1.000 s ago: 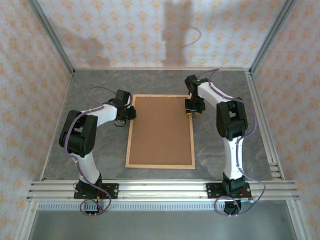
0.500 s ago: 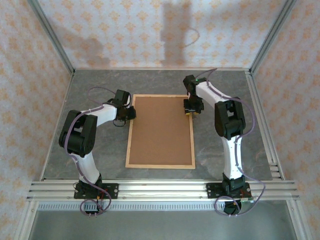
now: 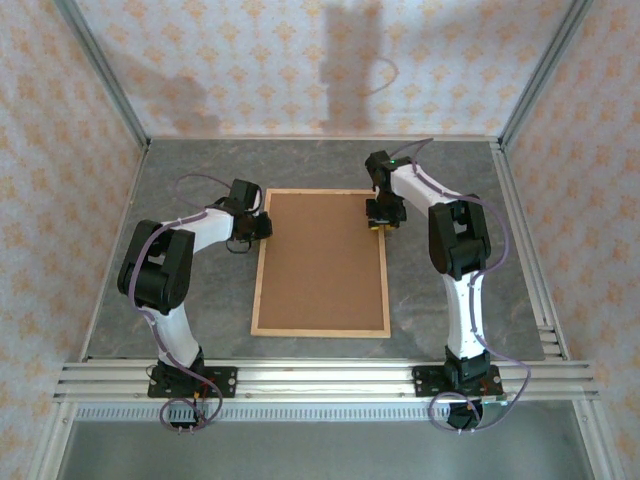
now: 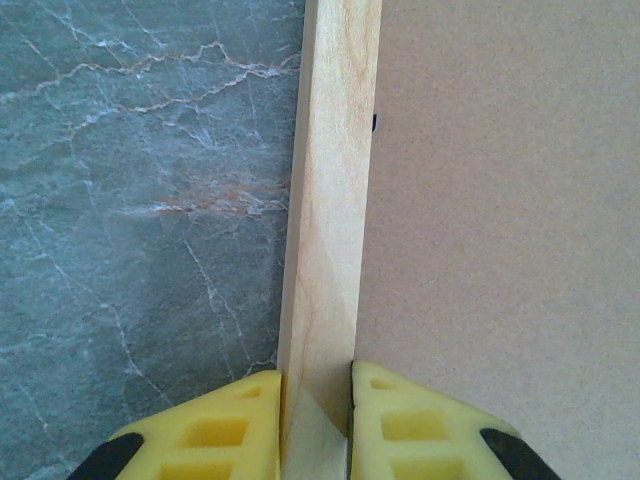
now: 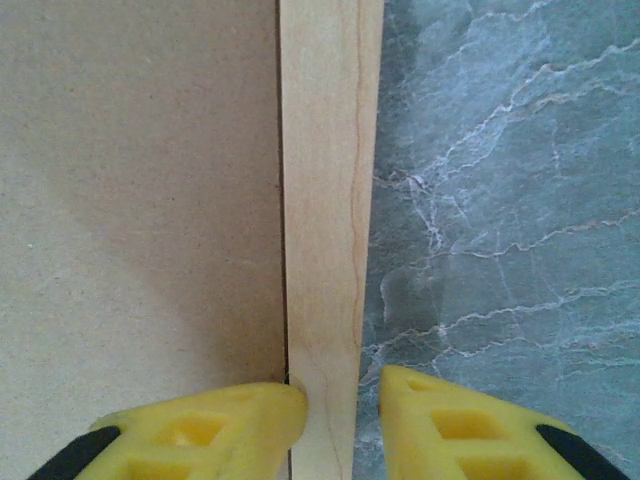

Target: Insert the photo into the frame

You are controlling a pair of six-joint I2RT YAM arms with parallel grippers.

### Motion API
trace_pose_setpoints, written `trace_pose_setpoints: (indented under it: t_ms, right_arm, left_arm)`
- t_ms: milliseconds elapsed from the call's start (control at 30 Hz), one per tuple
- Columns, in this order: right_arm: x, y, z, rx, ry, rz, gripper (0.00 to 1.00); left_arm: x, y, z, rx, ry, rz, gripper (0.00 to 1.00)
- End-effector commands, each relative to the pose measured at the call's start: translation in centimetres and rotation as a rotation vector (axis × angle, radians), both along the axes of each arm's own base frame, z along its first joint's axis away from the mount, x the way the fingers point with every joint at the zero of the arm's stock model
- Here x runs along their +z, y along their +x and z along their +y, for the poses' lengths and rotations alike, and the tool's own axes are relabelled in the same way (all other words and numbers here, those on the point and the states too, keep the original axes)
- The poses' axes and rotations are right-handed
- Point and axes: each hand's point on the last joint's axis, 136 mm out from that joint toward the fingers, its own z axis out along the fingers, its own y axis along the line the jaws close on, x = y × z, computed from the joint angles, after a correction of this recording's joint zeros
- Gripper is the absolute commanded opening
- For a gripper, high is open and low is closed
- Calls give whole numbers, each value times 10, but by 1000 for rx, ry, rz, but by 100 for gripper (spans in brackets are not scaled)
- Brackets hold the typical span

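— As the 2 arms bend inward, what grips?
— The left claw (image 4: 317,385) clamps the frame (image 3: 257,290) by its left rail; the right claw (image 5: 343,390) straddles the right rail, slightly apart. It lies flat on the grey marbled tabletop (image 3: 320,160), wallpapered walls (image 3: 250,60) around.

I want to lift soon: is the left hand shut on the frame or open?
Shut on the frame: the left hand has a yellow finger pressed against each side of the wooden strip, no gap visible.
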Motion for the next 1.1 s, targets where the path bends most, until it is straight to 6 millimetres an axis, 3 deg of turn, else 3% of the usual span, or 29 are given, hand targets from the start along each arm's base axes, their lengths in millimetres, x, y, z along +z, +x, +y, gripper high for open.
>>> trace_pose_setpoints:
  t_ms: [0,767,1067]
  right_arm:
    - [-47,-17,23,41,29,84,34]
    - [-45,-21,43,124,78,90,34]
    - [-45,-18,41,123,55,82,34]
  left_arm:
    - [-28,-25,-5,-25,-9,108,18]
    - [-27,-24,-7,-29,-11,105,18]
    - [-26,-24,-8,-31,-12,103,18]
